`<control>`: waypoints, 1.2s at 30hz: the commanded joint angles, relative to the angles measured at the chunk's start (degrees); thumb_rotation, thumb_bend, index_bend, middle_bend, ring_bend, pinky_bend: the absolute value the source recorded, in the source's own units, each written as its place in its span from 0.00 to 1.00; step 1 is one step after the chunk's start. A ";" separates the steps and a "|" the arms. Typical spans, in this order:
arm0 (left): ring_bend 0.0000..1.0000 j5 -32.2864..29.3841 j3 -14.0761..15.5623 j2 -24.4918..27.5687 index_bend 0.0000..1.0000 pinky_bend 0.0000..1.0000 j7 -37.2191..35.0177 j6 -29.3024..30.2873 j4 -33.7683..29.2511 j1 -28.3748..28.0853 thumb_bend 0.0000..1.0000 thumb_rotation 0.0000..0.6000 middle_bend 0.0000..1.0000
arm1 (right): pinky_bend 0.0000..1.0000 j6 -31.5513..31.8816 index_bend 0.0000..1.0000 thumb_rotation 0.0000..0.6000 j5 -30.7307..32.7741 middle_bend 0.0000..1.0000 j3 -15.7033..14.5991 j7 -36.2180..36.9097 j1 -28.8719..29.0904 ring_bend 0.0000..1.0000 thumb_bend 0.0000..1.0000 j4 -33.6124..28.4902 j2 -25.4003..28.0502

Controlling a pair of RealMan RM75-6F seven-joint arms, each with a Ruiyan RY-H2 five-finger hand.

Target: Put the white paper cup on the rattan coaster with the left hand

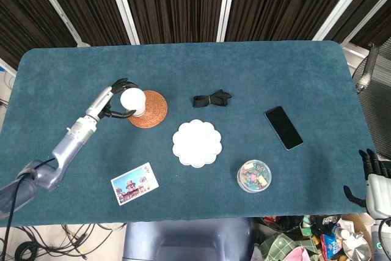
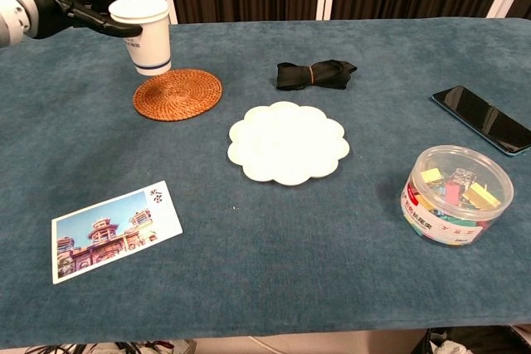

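Left robot hand [image 2: 83, 2] holds white paper cup [image 2: 148, 34] above the far-left edge of round woven rattan coaster [image 2: 177, 94]. Right of coaster: black folded strap [image 2: 315, 74]. Scalloped white plate [image 2: 287, 142] mid-bench [image 2: 249, 271]; postcard [image 2: 115, 230] front left; clear round tub of clips [image 2: 454, 195] front right, dark smartphone [image 2: 488, 119] behind it.

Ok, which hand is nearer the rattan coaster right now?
Left. The left hand holds the white paper cup over the rattan coaster's left edge. The right hand sits off the table's near right corner, well away.
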 commanded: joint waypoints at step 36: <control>0.00 5.74 6.92 -14.48 0.00 0.00 -8.28 -10.03 23.81 -5.65 0.07 1.00 0.01 | 0.17 -1.33 0.02 1.00 1.55 0.02 0.07 0.37 0.38 0.13 0.22 -0.58 0.47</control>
